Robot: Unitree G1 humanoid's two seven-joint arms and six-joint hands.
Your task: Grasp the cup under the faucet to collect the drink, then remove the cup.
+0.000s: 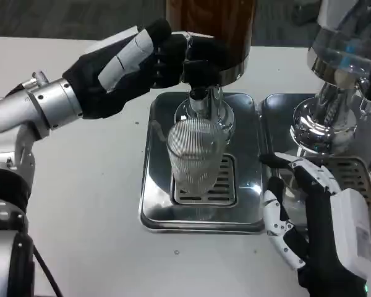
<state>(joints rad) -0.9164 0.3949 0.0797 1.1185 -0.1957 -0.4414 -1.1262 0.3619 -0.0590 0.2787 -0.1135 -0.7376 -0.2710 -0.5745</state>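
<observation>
At table centre, on white table (99, 204): steel drip tray (154, 210) bearing drink dispenser (210, 25). At ten o'clock, left hand (142, 59) closed on faucet lever (201, 65). At four o'clock, right hand (309, 216) open, holding nothing. Ribbed glass cup (196, 158) upright on grate, directly under faucet (199, 102), seemingly empty. Advised: hold lever steady, keep cup centred, release before brim.

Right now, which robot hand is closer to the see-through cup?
The right hand looks slightly closer: it waits open beside the cup, lower right, not touching. The left hand is up behind the cup, fingers on the dispenser's tap.
</observation>
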